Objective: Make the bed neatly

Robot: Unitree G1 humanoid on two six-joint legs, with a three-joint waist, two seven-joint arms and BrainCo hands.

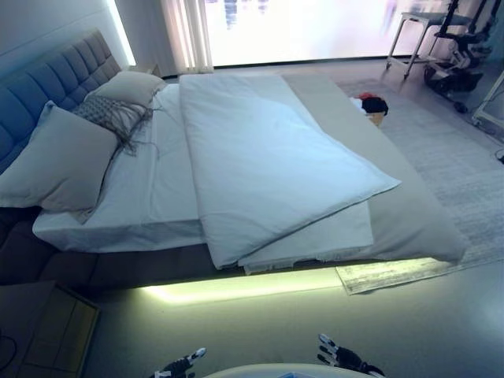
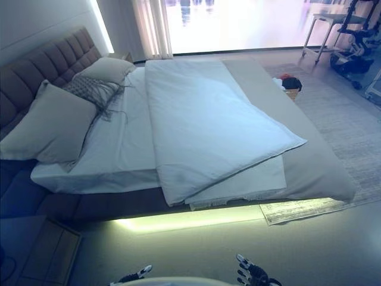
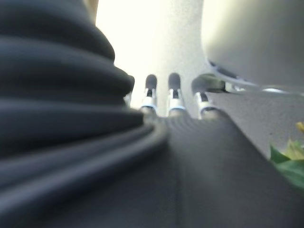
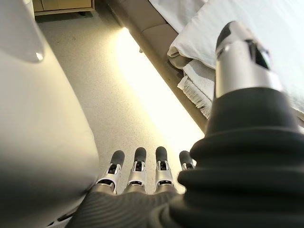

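A bed (image 1: 110, 264) with a padded headboard (image 1: 63, 79) stands before me. A white duvet (image 1: 268, 157) lies askew across it, folded back, its near corner hanging over the bed's side. A white sheet (image 1: 150, 189) shows bare by the pillows (image 1: 63, 161). A grey blanket (image 1: 409, 213) lies at the foot end. My left hand (image 1: 179, 365) and right hand (image 1: 340, 356) hang low by my body, both open and empty, well short of the bed. The right wrist view shows straight fingers (image 4: 137, 166) above the floor.
A nightstand (image 1: 47, 331) stands at the near left. A fringed throw (image 1: 114, 118) lies on the pillows. A rug (image 1: 465, 173) lies past the bed's foot, with a basket of dark items (image 1: 372, 106) on it. A table (image 1: 417, 35) and equipment stand at the far right.
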